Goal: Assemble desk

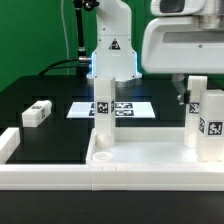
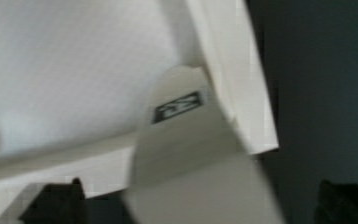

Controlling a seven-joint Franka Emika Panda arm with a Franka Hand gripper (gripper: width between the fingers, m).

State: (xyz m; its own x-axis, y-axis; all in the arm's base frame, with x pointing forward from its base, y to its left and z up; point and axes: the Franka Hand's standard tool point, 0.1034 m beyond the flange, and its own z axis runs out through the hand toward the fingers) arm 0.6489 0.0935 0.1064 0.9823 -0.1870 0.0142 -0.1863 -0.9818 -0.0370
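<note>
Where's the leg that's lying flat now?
On the exterior view's left, the leg lies on the black table, left of the marker board and apart from the tabletop panel.

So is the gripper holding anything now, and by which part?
Nothing, it seems: the gripper is open, and its fingers stand on either side of a white leg, with a gap on each side.

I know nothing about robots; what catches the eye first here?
The white tabletop panel near the front, with one upright leg mid-picture and two more upright legs by the exterior view's right edge. The gripper hangs close to one of those two, open. A loose leg lies on the black table at that view's left.
</note>
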